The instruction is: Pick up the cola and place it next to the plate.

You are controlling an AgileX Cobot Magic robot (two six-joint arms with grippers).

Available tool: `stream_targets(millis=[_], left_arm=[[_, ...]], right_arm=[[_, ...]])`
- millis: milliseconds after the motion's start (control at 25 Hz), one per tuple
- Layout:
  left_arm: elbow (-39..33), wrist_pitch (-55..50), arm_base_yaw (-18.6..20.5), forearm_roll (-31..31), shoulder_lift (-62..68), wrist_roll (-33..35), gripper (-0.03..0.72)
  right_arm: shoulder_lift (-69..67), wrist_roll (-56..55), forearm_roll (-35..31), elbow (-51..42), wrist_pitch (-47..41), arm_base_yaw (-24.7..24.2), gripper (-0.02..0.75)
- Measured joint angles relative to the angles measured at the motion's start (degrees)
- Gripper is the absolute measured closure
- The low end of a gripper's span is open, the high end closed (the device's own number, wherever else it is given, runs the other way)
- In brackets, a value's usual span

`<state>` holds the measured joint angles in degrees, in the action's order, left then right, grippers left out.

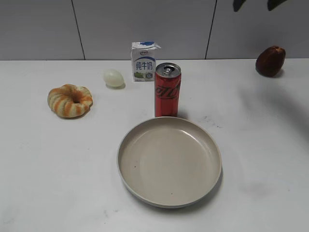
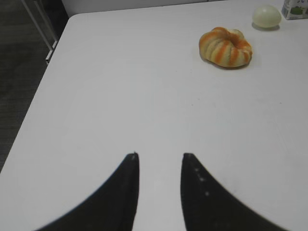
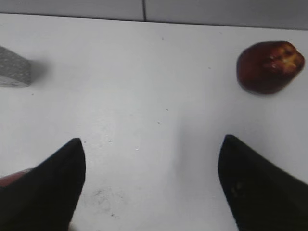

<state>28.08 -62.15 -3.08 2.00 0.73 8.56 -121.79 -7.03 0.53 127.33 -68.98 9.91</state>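
The cola (image 1: 167, 91) is a tall slim red can with a silver top. It stands upright just behind the far rim of the plate (image 1: 169, 162), a wide beige dish at the table's middle front. My right gripper (image 3: 151, 139) is open wide and empty above bare table to the right of the can. Its two dark fingertips (image 1: 256, 4) show at the top right edge of the exterior view. A reddish sliver (image 3: 12, 177) shows behind its left finger. My left gripper (image 2: 161, 156) is open and empty over the table's left part, far from the can.
A white-and-blue milk carton (image 1: 143, 61) stands behind the can, with a pale egg-shaped thing (image 1: 113, 78) to its left. An orange-striped ring bread (image 1: 70, 100) lies at the left and shows in the left wrist view (image 2: 226, 46). A dark brown fruit (image 1: 270, 61) lies at the far right.
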Motion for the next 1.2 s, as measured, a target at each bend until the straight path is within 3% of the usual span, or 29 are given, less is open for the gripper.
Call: stream_targets(millis=[240, 640, 840, 1200], left_arm=[[0.0, 0.0, 0.0, 0.0, 0.0, 0.0, 0.452], [0.0, 0.0, 0.0, 0.0, 0.0, 0.0, 0.452], [0.0, 0.0, 0.0, 0.0, 0.0, 0.0, 0.452], [0.0, 0.0, 0.0, 0.0, 0.0, 0.0, 0.452]], right_arm=[[7.3, 4.8, -7.0, -10.4, -0.2, -8.2, 0.113], [40.8, 10.8, -7.3, -47.5, -0.1, -8.5, 0.145], [58.0, 12.0, -7.3, -67.2, 4.8, -8.5, 0.146], [84.5, 12.3, -7.3, -92.5, 9.5, -8.5, 0.146]])
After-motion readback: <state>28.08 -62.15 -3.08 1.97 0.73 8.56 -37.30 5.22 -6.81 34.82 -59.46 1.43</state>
